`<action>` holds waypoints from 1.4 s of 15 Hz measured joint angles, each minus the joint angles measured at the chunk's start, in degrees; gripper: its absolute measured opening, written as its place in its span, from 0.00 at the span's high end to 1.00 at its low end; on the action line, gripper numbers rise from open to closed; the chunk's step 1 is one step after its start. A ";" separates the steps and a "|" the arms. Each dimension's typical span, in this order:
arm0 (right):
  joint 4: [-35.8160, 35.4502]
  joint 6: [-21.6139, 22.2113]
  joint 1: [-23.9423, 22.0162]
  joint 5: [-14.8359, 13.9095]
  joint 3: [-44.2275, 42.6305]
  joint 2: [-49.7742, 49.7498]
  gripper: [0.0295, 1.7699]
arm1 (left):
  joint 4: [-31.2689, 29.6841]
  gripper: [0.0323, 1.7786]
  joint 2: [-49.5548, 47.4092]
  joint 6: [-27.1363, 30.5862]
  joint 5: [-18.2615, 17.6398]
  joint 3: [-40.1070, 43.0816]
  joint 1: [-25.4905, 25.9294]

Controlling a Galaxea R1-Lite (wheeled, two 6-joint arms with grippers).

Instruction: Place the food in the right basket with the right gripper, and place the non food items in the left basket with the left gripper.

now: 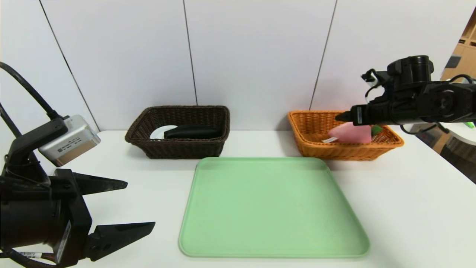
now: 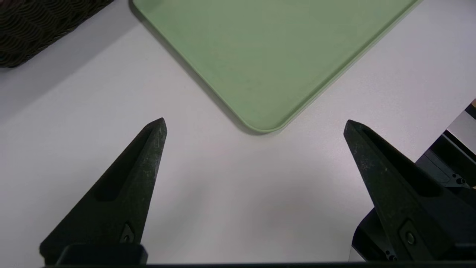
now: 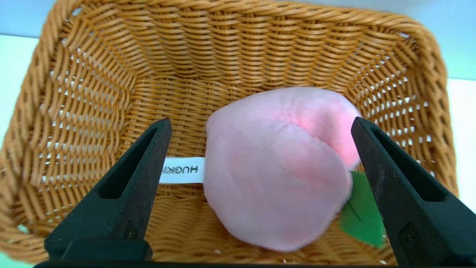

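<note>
Hanging over the right basket (image 1: 346, 152), the right gripper (image 3: 261, 124) had its fingers wide apart, with clear space beside the pink plush item (image 3: 275, 167), and it gripped nothing. The plush lay on the basket floor, its white tag toward the left and a green leaf-like piece (image 3: 362, 210) toward the right. The step in hand seemed to be the release of this food piece, probably the last, since the green tray (image 1: 273, 206) between the near ends of the scene was bare. In the left basket (image 1: 182, 149), on the far left, sat a black item (image 1: 193, 132) and a white one (image 1: 158, 132). The left gripper (image 1: 141, 204), open and empty, was parked near left. The next move called for lifting the right arm straight clear, without snagging plush or rim.
</note>
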 joint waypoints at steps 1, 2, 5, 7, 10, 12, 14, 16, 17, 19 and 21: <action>1.08 0.02 0.01 0.02 -0.04 -1.05 0.05 | 0.00 0.05 -0.26 -0.26 0.06 -0.02 0.02; 2.22 0.04 0.09 0.09 -0.09 -2.28 0.05 | -0.02 0.05 -0.50 -0.65 0.13 -0.17 0.02; 6.34 0.33 0.69 0.22 0.07 -7.24 0.05 | -0.02 0.05 -1.61 -1.07 2.62 -0.69 0.09; 9.83 0.45 1.38 0.24 0.82 -11.74 0.04 | 0.11 0.05 -2.62 -2.18 5.18 -1.79 0.17; 13.73 0.59 2.65 0.02 4.38 -19.76 0.04 | 0.74 0.05 -4.11 -3.64 9.81 -2.89 0.74; 15.03 0.63 3.50 -0.15 8.31 -25.71 0.04 | 1.57 0.05 -5.27 -4.77 12.13 -3.00 2.28; 16.08 0.66 3.89 -0.20 12.29 -31.65 0.04 | 3.36 0.05 -6.46 -5.19 14.07 -3.00 5.21; 16.58 0.67 4.02 -0.20 16.34 -37.97 0.04 | 4.24 0.05 -7.39 -5.18 16.01 -2.78 9.59; 16.74 0.66 4.04 -0.22 18.13 -40.92 0.04 | 4.33 0.05 -8.06 -5.16 16.45 -2.26 12.07; 17.98 0.63 4.04 -0.28 20.92 -46.71 0.04 | 4.51 0.05 -10.01 -5.07 16.75 -1.10 16.18; 20.16 0.63 4.00 -0.28 23.10 -52.37 0.04 | 4.60 0.05 -13.04 -4.72 16.86 0.74 19.08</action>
